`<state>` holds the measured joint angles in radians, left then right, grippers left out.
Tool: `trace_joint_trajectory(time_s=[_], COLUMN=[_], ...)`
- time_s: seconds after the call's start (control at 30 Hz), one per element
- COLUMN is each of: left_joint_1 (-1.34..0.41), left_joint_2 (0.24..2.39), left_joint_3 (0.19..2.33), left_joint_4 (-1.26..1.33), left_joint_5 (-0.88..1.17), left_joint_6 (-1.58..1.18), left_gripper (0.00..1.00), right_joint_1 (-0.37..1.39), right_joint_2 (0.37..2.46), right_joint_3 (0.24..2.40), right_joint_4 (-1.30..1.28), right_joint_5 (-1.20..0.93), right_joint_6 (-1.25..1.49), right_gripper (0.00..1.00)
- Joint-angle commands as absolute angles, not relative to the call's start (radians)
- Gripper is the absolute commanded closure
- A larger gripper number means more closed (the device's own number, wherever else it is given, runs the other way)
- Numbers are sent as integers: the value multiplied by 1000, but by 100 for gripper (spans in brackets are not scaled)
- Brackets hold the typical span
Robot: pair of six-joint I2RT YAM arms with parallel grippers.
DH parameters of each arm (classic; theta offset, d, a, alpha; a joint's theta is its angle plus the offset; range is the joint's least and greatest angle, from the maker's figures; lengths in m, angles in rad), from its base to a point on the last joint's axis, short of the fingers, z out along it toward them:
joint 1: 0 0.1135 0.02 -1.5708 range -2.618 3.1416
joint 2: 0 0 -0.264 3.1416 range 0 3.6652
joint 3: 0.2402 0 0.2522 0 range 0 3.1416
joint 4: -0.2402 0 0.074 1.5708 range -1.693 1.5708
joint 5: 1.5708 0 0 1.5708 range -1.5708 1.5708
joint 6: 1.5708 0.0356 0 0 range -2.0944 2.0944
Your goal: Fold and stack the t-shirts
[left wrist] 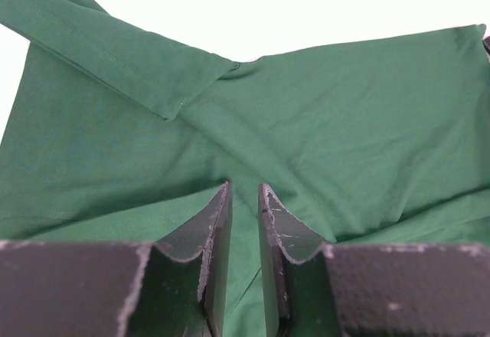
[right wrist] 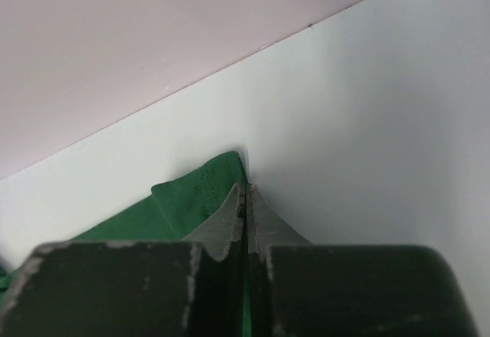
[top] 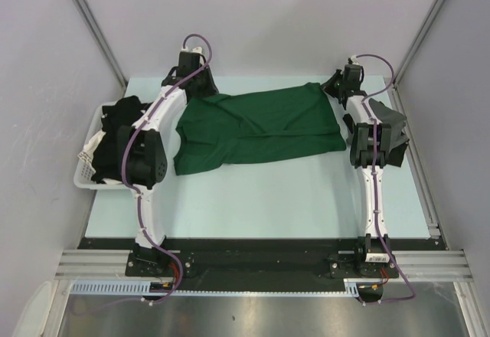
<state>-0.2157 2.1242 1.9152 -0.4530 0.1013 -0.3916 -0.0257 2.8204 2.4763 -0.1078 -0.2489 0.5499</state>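
The dark green t-shirt [top: 260, 126] lies spread across the far middle of the table. My left gripper [top: 200, 83] is at its far left corner. In the left wrist view the left gripper [left wrist: 245, 188] is narrowly open well above the green cloth [left wrist: 344, 107], with a folded sleeve [left wrist: 130, 61] ahead. My right gripper [top: 338, 84] is at the shirt's far right corner. In the right wrist view the right gripper [right wrist: 246, 188] is shut on the green hem corner [right wrist: 191, 199]. Black t-shirts [top: 115, 122] lie heaped in the basket. A grey cloth [top: 392, 119] lies by the right arm.
The white slatted basket [top: 83, 170] stands at the table's left edge beside the left arm. Pale walls enclose the table at the back and on both sides. The right gripper is close to the back wall [right wrist: 153, 46].
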Motion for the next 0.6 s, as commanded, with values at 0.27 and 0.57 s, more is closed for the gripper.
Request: trace_joint_trajectory(time_s=[0.27, 0.57], left_joint_1=[-222, -222], left_joint_2=[2097, 2105], left_joint_3=[1942, 1954], left_joint_4=[-437, -437], left_joint_5=[124, 137], left_joint_6=[-390, -402], left_gripper=[76, 77], right_joint_1=[-44, -66], right_joint_2=[2760, 2642], right_joint_3=[2473, 2326], right_joint_4=[-100, -144], right_joint_5=[-256, -264], right_joint_6=[508, 436], right_gripper=[100, 100])
